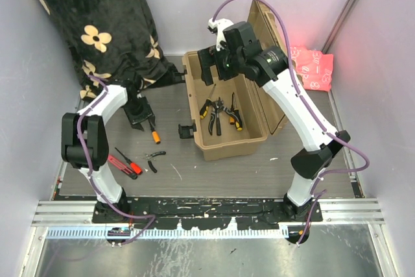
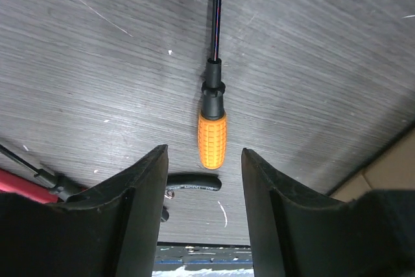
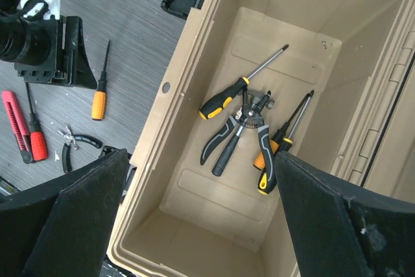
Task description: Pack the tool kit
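Open toolbox (image 1: 220, 148) sits mid-surface, partly filled, with loose pieces lying to its left.

Nearest the arm bases, a red-handled screwdriver (image 3: 37, 146) and small black pliers (image 1: 154, 157) lie on the grey surface (image 1: 194, 176). Just beyond them the left tool (image 2: 203, 155) hangs over an orange-handled screwdriver (image 2: 212, 139), fingers apart on either side of the handle and not gripping it. Further in, the tan toolbox has its lid (image 1: 262, 21) thrown back. On its floor are a yellow-and-black screwdriver (image 3: 224, 98), pliers (image 3: 224, 141) and another screwdriver (image 3: 285, 135). The right tool (image 3: 201, 163) hovers above the box, spread wide and empty. At the back are a black floral blanket (image 1: 97, 24) and a pink cloth (image 1: 312, 68).
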Tool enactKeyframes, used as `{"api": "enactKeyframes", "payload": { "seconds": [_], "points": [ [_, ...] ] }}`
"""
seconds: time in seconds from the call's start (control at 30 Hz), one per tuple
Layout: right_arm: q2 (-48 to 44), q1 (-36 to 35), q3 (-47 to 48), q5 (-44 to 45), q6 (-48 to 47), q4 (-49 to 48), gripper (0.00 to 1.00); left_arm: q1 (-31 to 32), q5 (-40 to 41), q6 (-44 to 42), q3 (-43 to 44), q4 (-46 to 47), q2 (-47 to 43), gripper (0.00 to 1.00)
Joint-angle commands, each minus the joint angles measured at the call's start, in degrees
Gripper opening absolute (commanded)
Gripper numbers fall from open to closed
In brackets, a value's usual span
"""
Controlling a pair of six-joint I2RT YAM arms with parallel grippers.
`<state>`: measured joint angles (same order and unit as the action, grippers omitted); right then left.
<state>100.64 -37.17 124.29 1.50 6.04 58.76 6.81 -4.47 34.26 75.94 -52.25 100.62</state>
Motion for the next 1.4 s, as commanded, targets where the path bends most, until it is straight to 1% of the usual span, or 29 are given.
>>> {"api": "enactKeyframes", "payload": {
  "seconds": [0.0,0.23,0.33,0.53,0.57,0.6,0.63,0.67,0.7,0.8,0.9,0.97,1.07,1.1,1.2,1.3,1.37],
  "points": [
    [-2.4,-0.7,1.1,3.6,-0.9,0.6,1.00,2.2,-0.2,0.8,3.2,-2.4,2.4,0.49],
    [-5.9,-0.6,-2.3,6.3,-1.1,0.3,1.00,4.6,2.5,0.0,2.7,-2.6,6.4,0.47],
    [-6.7,-0.7,-3.3,6.9,-1.0,0.2,1.00,5.2,3.5,-0.1,2.8,-2.5,8.0,0.45],
    [-7.4,-0.7,-3.8,7.4,-1.4,0.1,1.00,5.4,4.7,-0.3,1.6,-2.5,9.2,0.43],
    [-7.5,-0.7,-3.9,7.4,-1.4,0.1,1.00,5.4,4.7,-0.4,1.4,-2.5,9.1,0.40],
    [-7.6,-0.7,-4.1,7.4,-1.5,0.0,1.00,5.4,4.7,-0.5,1.1,-2.4,8.9,0.27],
    [-7.6,-0.7,-4.3,7.4,-1.5,-0.1,1.00,5.4,4.6,-0.6,1.2,-2.3,8.5,0.11],
    [-7.7,-0.7,-4.4,7.4,-1.5,-0.2,1.00,5.4,4.5,-0.7,1.5,-2.3,7.9,0.01],
    [-7.8,-0.7,-4.5,7.4,-1.6,-0.3,1.00,5.4,4.4,-0.7,2.2,-2.5,7.4,0.00],
    [-7.9,-0.7,-4.8,7.5,-1.6,-0.6,1.00,5.3,2.8,0.0,7.0,-2.6,4.6,0.00],
    [-8.2,-0.7,-4.9,8.0,-1.9,-1.5,1.00,5.4,-0.6,1.3,14.7,0.0,0.9,0.00],
    [-8.3,-0.6,-5.0,8.2,-1.9,-2.2,1.00,5.6,-3.0,2.5,20.3,2.4,-0.6,0.00],
    [-8.6,-0.6,-4.9,8.4,-2.0,-3.1,1.00,6.9,-4.5,2.9,30.7,3.7,-0.5,0.00],
    [-8.6,-0.7,-4.8,8.5,-1.9,-3.3,1.00,7.7,-4.6,2.7,35.0,4.1,-0.3,0.00],
    [-9.2,-0.7,-5.1,9.1,-1.8,-4.0,1.00,10.4,-6.0,3.2,41.6,7.3,0.2,0.00],
    [-10.3,-0.7,-5.7,10.5,-1.1,-4.9,1.00,14.9,-7.6,3.9,45.0,10.2,0.7,0.00],
    [-11.9,-0.7,-7.3,15.0,-0.1,-6.1,1.00,19.4,-8.2,4.6,45.3,11.2,1.3,0.00]
  ]
}}
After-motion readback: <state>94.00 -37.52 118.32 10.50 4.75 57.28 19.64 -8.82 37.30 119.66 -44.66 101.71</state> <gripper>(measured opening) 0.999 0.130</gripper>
